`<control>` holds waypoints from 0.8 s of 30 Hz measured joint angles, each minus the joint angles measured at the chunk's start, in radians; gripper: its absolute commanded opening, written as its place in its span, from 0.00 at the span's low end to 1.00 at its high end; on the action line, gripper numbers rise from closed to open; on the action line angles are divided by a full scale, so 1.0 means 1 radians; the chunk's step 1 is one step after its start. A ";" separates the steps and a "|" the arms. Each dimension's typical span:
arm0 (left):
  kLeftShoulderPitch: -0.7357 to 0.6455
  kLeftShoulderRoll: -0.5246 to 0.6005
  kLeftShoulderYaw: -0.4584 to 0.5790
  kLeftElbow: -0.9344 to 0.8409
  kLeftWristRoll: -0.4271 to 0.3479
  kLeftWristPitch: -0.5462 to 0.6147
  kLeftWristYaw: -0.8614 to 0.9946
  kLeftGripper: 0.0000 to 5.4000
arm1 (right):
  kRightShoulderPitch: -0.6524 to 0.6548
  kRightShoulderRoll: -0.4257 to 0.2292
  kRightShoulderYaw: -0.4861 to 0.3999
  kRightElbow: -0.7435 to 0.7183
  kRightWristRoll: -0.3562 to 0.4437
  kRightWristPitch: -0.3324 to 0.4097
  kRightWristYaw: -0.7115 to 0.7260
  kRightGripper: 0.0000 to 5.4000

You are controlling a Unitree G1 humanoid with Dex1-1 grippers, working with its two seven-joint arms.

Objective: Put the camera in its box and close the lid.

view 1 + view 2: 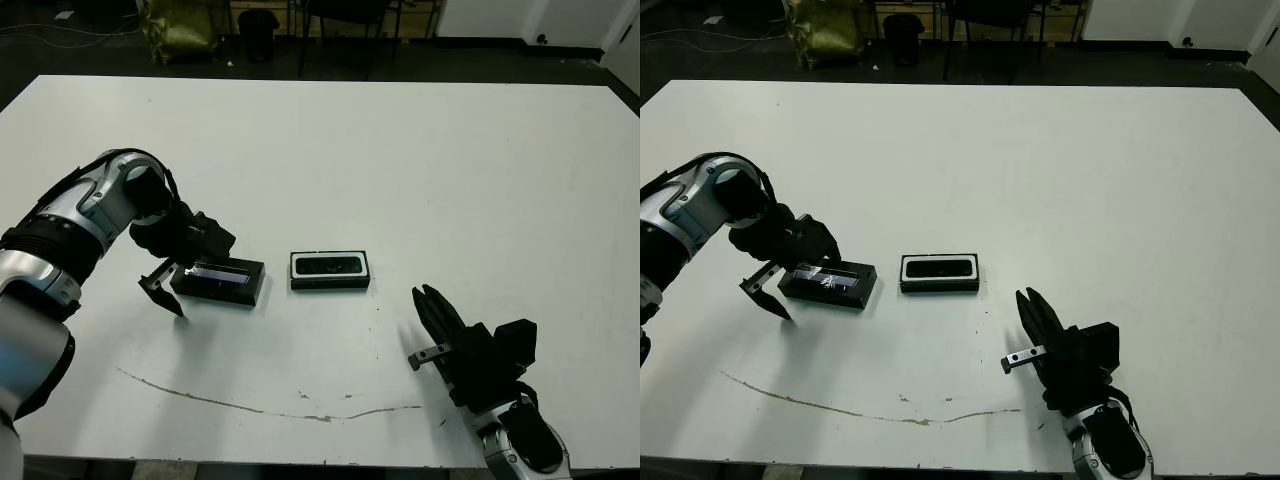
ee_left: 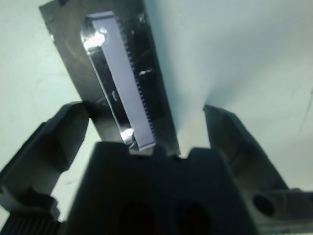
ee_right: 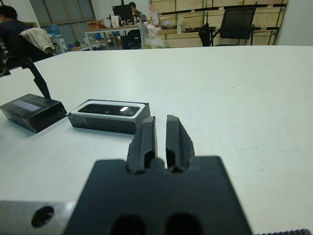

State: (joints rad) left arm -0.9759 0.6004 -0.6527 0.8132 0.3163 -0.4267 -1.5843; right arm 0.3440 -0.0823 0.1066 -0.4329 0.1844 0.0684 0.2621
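Observation:
The box, black outside with white lining, sits near the table's middle. The camera, a glossy black bar, lies inside it. The black lid, with its pale strip facing up, rests flat on the table just left of the box. My left gripper is open at the lid's left end. In the left wrist view the lid runs out between the two spread fingers. My right gripper is shut and holds nothing. It hovers near the front edge, right of the box and pointing toward it.
A thin brown mark runs across the table near its front edge. Beyond the far edge are a yellow bag and dark chairs on the floor. A person sits far off past the table in the right wrist view.

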 measured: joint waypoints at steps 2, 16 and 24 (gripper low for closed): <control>0.001 0.000 0.002 -0.002 0.004 0.017 -0.002 1.00 | 0.000 0.000 0.000 -0.001 0.000 0.000 0.000 0.00; 0.053 0.008 0.073 -0.007 0.011 0.106 0.015 0.67 | 0.005 0.000 -0.002 -0.001 0.000 -0.013 -0.001 0.00; 0.085 0.020 0.114 -0.038 -0.006 0.174 0.018 0.42 | 0.007 0.001 -0.002 -0.001 0.001 -0.013 -0.001 0.00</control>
State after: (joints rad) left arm -0.8907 0.6201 -0.5384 0.7748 0.3106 -0.2529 -1.5658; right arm 0.3511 -0.0817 0.1049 -0.4338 0.1852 0.0553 0.2610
